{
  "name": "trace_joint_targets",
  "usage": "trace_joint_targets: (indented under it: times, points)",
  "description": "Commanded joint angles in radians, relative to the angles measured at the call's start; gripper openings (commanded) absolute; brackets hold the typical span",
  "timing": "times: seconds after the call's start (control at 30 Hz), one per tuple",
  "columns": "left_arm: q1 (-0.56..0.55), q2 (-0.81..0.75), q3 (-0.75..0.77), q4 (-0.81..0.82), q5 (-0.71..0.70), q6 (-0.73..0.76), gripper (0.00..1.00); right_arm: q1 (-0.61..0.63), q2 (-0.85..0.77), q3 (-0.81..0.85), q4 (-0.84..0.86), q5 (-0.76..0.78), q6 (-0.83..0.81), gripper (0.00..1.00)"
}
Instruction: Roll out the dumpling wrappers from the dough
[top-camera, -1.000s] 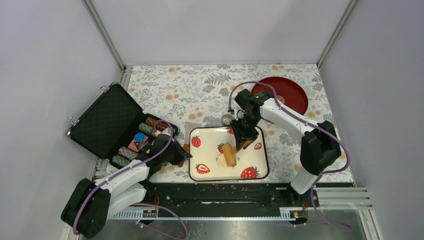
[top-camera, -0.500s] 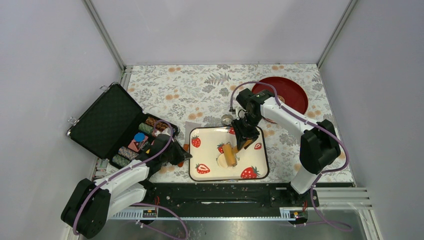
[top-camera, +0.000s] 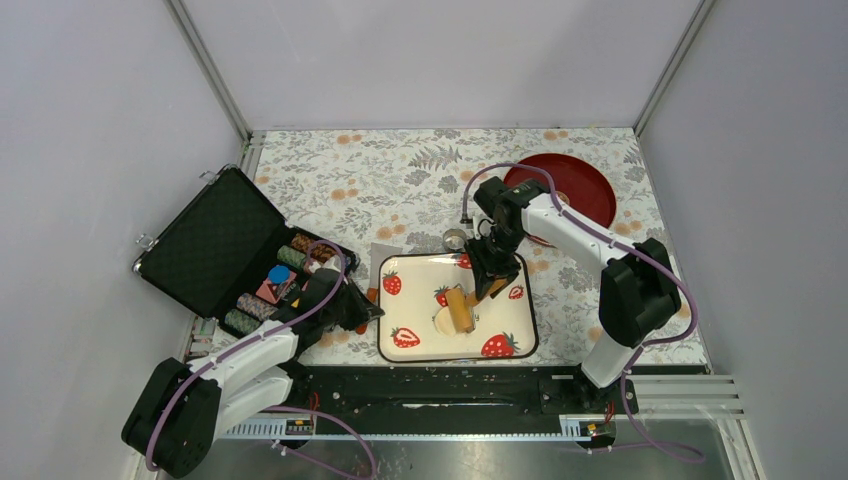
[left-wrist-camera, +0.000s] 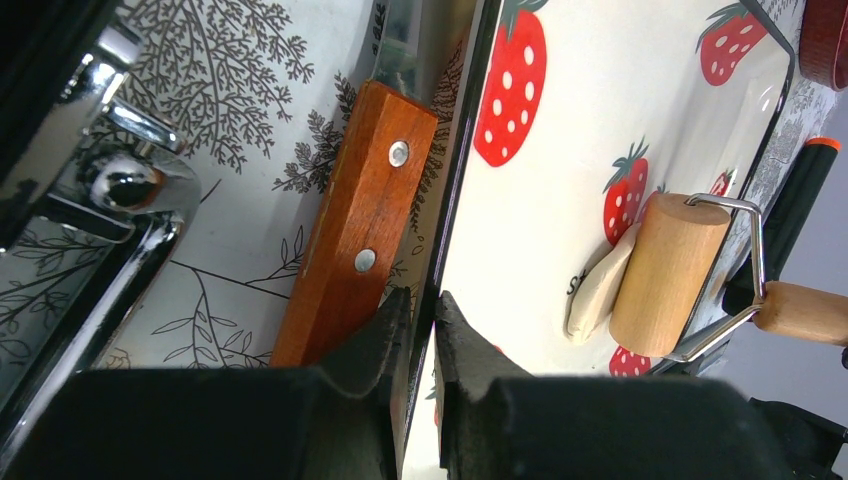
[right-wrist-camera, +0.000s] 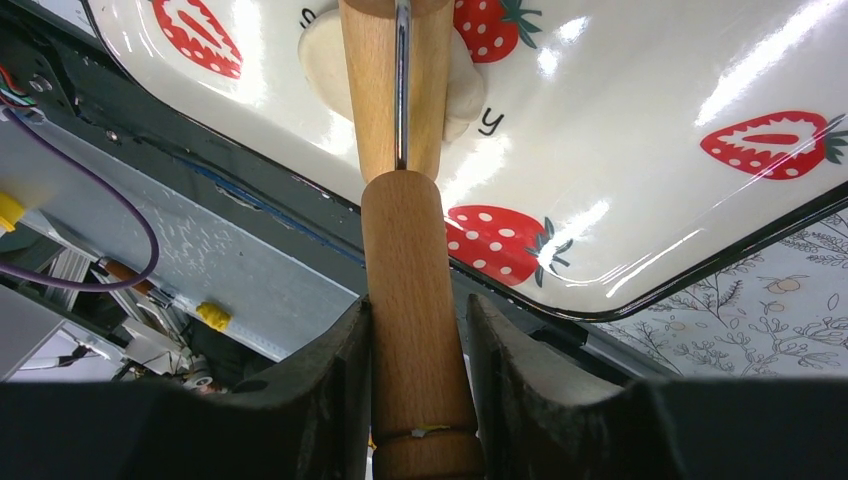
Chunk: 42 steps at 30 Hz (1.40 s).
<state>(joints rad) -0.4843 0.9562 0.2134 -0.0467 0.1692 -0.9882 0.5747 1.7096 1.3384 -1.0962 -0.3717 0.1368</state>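
- Top external view: white rectangular tray printed with red strawberries (top-camera: 505, 318), lying on a floral-patterned tablecloth (top-camera: 400, 180) in front of the two arm bases.
- Same view: tan wooden roller (top-camera: 460, 310) lying on the tray, its drum resting on a pale-cream dough lump (top-camera: 441, 321). Only the lump's left edge shows past the drum.
- Same view: right gripper (top-camera: 487, 283) over the tray's far half, at the roller's handle end. Its fingers are too small to read here.
- Same view: left gripper (top-camera: 362, 310) at the tray's left edge, its tip lost against dark parts.
- Same view: small metal ring cutter (top-camera: 455, 238) just beyond the tray, clear of the right arm. A round dark-red plate (top-camera: 575, 190) sits far right, partly covered by that arm. An open black case (top-camera: 215, 240) holding stacked chips stands at left.
- Left wrist view: the left gripper (left-wrist-camera: 422, 305) is nearly closed, with the tray's (left-wrist-camera: 560, 150) dark rim pinched in the narrow slit between its fingers. A riveted red-brown wooden knife handle (left-wrist-camera: 350, 230) lies just beside the tray, the blade cut off at the top. The dough lump (left-wrist-camera: 597, 290) is wedged under the roller's (left-wrist-camera: 668, 270) drum.
- Right wrist view: the right gripper (right-wrist-camera: 417, 305) is clamped on the roller's (right-wrist-camera: 395, 80) wooden handle, a finger against each side. The dough lump (right-wrist-camera: 461, 90) bulges out either side of the drum, its middle hidden.
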Motion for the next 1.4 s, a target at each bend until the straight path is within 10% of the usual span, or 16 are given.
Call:
trace_joint_targets:
  times: [0.0,1.37]
  points:
    - [0.014,-0.012,-0.020,-0.026,-0.050,-0.003,0.00,-0.048,0.084,-0.079,-0.108,0.555,-0.042,0.00]
    - [0.021,-0.025,-0.031,-0.018,-0.043,-0.006,0.00,-0.138,0.084,-0.049,-0.126,0.591,-0.046,0.00]
